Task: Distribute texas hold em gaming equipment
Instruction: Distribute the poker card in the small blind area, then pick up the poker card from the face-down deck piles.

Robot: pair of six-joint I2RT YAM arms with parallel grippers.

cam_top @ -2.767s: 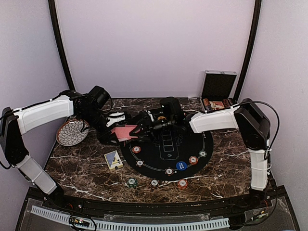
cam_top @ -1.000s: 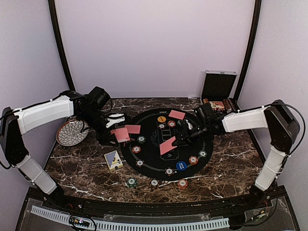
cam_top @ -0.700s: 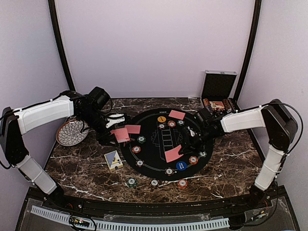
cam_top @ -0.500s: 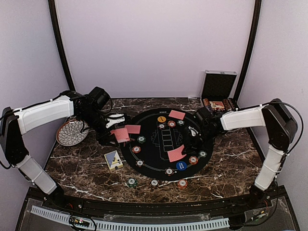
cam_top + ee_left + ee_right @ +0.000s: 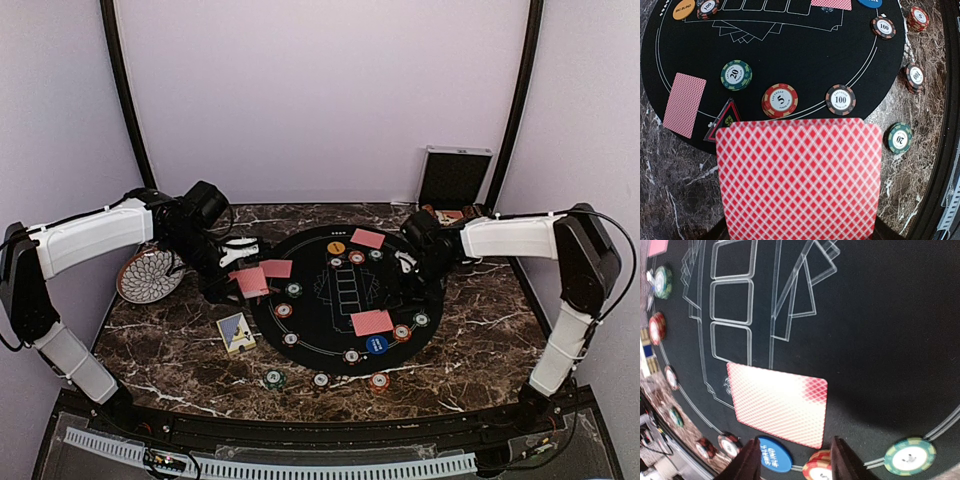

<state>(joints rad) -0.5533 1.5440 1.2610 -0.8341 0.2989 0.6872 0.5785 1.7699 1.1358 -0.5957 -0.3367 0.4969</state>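
A red-backed card (image 5: 372, 322) lies flat on the near right of the round black mat (image 5: 330, 300). My right gripper (image 5: 400, 288) hovers just behind it, open and empty; in the right wrist view its dark fingertips (image 5: 753, 460) frame the near edge of the card (image 5: 777, 402). My left gripper (image 5: 238, 268) is shut on a stack of red-backed cards (image 5: 799, 180) at the mat's left edge; the stack hides its fingers. Two more cards (image 5: 368, 238) (image 5: 276, 268) lie on the mat. Several poker chips (image 5: 376, 344) ring the mat's near rim.
A patterned plate (image 5: 150, 275) sits at the far left. A silver hinged case (image 5: 455, 178) stands open at the back right. A small blue and yellow box (image 5: 236, 332) lies left of the mat. Three chip stacks (image 5: 320, 380) sit on the marble in front.
The right gripper carried a card down to the mat's near right, let it go flat, opened and drew back. The left arm has not moved.
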